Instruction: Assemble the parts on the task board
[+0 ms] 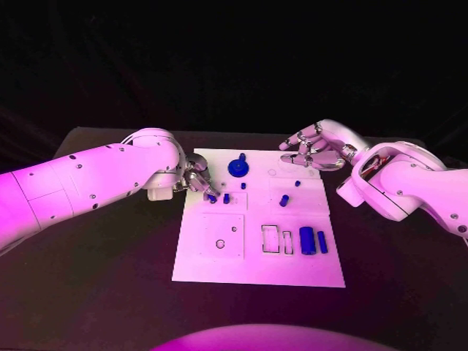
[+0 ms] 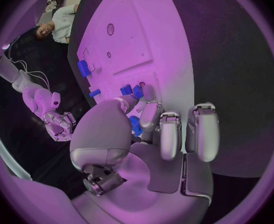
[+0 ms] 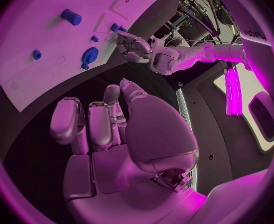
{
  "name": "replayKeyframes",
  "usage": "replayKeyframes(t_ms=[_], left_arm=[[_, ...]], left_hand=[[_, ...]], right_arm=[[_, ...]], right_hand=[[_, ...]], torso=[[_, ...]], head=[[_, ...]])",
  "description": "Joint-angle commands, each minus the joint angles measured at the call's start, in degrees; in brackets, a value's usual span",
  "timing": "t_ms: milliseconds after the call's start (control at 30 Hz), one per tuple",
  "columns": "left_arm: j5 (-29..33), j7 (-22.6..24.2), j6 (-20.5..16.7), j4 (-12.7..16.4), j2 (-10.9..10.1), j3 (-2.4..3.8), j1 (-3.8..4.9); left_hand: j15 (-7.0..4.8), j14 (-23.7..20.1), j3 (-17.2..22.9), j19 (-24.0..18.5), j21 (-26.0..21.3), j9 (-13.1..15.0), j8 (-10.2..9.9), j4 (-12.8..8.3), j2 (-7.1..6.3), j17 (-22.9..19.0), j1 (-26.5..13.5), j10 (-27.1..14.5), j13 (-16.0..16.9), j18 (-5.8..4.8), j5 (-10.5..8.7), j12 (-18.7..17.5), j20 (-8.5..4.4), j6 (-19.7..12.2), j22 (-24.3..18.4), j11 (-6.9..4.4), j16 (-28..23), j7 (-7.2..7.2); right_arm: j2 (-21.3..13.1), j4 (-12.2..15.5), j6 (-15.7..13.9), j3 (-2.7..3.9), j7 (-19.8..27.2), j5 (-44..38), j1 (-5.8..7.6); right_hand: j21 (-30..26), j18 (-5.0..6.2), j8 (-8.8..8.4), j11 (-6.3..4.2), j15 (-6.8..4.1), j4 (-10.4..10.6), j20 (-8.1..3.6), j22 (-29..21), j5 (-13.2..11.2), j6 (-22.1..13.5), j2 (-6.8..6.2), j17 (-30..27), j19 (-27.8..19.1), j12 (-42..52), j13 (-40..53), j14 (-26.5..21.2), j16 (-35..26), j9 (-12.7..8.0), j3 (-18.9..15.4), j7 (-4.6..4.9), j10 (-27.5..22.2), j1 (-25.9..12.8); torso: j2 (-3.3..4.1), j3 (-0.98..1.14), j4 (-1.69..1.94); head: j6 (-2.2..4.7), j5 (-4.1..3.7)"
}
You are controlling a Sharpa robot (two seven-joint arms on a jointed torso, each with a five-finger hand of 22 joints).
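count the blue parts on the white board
8 at least: gear, two pegs at the left hand's fingertips, small ones, two cylinders lower right. The hand may hide more.

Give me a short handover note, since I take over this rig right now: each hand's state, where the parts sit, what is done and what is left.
Left hand: fingertips down at the task board's left side, by two small blue parts; the left wrist view suggests a blue piece between thumb and finger, unclear.
Right hand: fingers curled, holding nothing, above the board's far right corner.
Parts: blue gear at the far middle, short peg near centre, two blue cylinders at the near right.
Done: hard to judge.
Left: seat the loose parts.
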Motion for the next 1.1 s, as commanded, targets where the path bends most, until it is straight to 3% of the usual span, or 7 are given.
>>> replayKeyframes(t_ms=[33,433,500,633,733,1100], left_arm=[[-0.13,-0.37,1.15,0.11,0.14,0.0,-0.03],[-0.35,-1.08,1.89,0.0,0.12,0.01,-0.03],[-0.41,-1.08,1.43,0.0,0.12,0.01,-0.03],[-0.48,-0.82,0.13,0.06,0.1,0.02,-0.03],[-0.5,-0.47,-0.79,0.12,0.07,0.02,-0.03],[-0.58,0.87,-3.97,1.06,-0.23,0.0,-0.04]], left_hand=[[-0.4,6.12,-0.5,4.05,0.37,-0.07,-0.08,0.07,-0.09,15.09,-0.81,0.39,0.14,-1.13,-0.3,0.39,-0.54,0.34,11.58,-0.04,0.14,0.03],[-0.55,6.12,-1.31,4.01,0.25,-0.05,-0.4,-1.82,-0.33,15.09,0.69,0.46,0.12,-1.1,-0.16,0.22,-0.66,0.51,11.53,-0.26,0.14,-0.25],[-0.64,6.12,-0.83,3.95,0.12,-0.05,-0.56,-3.06,0.01,15.09,2.15,0.41,0.07,-1.06,0.14,0.1,-0.73,0.36,11.43,-0.37,0.14,-0.37],[-0.8,6.12,1.97,3.73,-0.33,-0.02,-1.08,-7.2,0.89,15.09,7.1,-0.1,-0.54,-0.94,2.67,-0.69,-0.92,-0.61,11.08,-0.42,0.14,-0.27],[-0.62,6.12,3.43,3.64,-0.53,0.06,-1.27,-8.72,1.12,15.09,8.68,-0.41,-1.06,-0.9,2.88,-1.27,-0.85,-1.01,10.94,-0.19,0.14,0.07],[-0.36,6.12,4.47,3.57,-0.69,0.17,-1.46,-9.92,0.71,15.09,9.73,-0.72,-1.7,-0.86,2.79,-1.97,-0.66,-1.36,10.85,0.07,0.14,0.4]], right_arm=[[0.04,0.06,0.14,0.01,0.57,-0.22,-0.03],[0.02,0.04,0.16,0.01,0.58,-0.16,-0.03],[0.03,0.02,0.16,0.01,0.59,-0.16,-0.03],[0.04,0.0,0.14,0.01,0.61,-0.13,-0.03],[0.06,-0.02,0.13,0.01,0.64,-0.11,-0.03],[0.1,-0.02,0.05,0.01,0.72,-0.04,-0.03]], right_hand=[[-0.38,0.94,0.18,-0.06,0.02,0.29,-0.1,-0.06,0.37,-0.27,0.11,-0.07,-0.29,-0.32,-0.08,1.98,-0.38,0.06,0.08,-0.12,-0.24,0.03],[-0.38,0.94,0.18,-0.06,0.02,0.29,-0.1,-0.06,0.37,-0.27,0.11,-0.07,-0.29,-0.32,-0.08,1.98,-0.38,0.06,0.08,-0.12,-0.24,0.03],[-0.38,0.94,0.18,-0.06,0.02,0.29,-0.1,-0.06,0.38,-0.27,0.11,-0.06,-0.3,-0.32,-0.08,1.98,-0.38,0.06,0.08,-0.12,-0.24,0.03],[-0.4,0.95,0.19,-0.06,0.02,0.32,-0.1,-0.09,0.51,-0.28,0.09,-0.05,-0.31,-0.32,-0.09,1.98,-0.38,0.06,0.08,-0.11,-0.24,0.01],[-0.4,0.95,0.19,-0.06,0.02,0.32,-0.1,-0.09,0.51,-0.28,0.09,-0.05,-0.31,-0.32,-0.09,1.98,-0.38,0.06,0.08,-0.11,-0.24,0.01],[-0.4,0.95,0.19,-0.05,0.02,0.36,-0.1,-0.1,0.59,-0.28,0.09,-0.07,-0.3,-0.34,-0.12,1.98,-0.4,0.06,0.08,-0.11,-0.25,-0.02]], torso=[[0.02,0.0,-0.02],[0.0,-0.01,-0.03],[0.01,-0.01,-0.02],[0.03,0.0,-0.02],[0.01,0.01,0.01],[0.01,0.04,0.0]], head=[[-0.16,-0.07],[-0.19,-0.09],[-0.18,-0.1],[-0.2,-0.12],[-0.2,-0.09],[-0.21,-0.02]])
